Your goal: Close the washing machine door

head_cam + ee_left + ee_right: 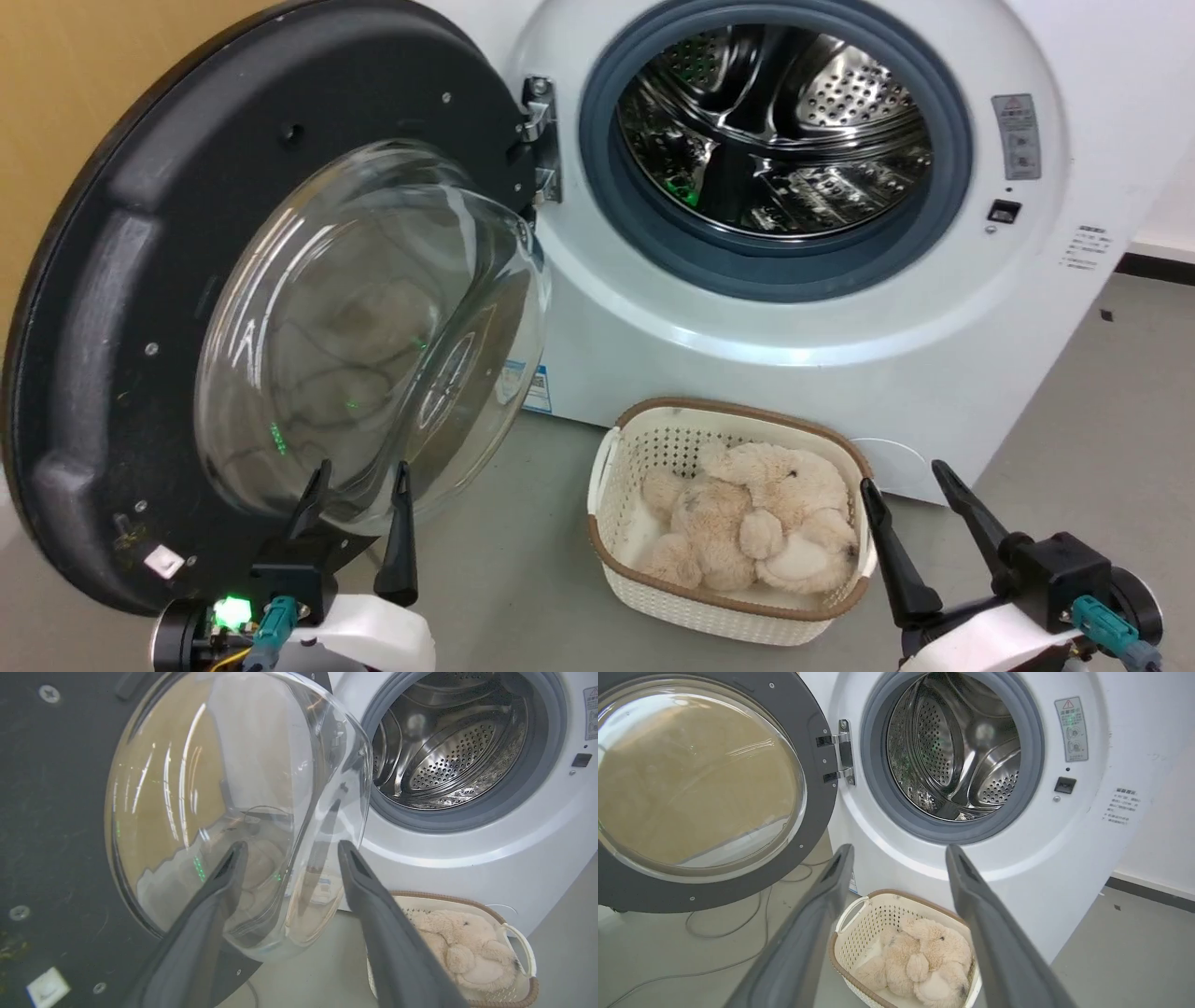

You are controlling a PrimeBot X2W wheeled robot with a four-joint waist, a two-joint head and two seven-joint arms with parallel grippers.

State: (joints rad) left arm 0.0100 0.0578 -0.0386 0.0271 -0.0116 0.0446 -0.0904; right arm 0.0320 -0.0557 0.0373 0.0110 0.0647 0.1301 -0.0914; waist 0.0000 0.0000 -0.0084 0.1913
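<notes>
Indoors, above grey floor [523, 569], the washing machine door [112, 308] stands open; left tool [364, 464], right tool [900, 472] spread.

Black door [103, 308], white machine [709, 345], perforated white basket [653, 448].

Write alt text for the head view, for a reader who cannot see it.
The washing machine door stands wide open left of the washing machine, its glass bowl bulging toward the camera and the steel drum exposed. The open left gripper is before the bowl's lower edge; the open right gripper is beside a white basket holding a plush toy.
</notes>
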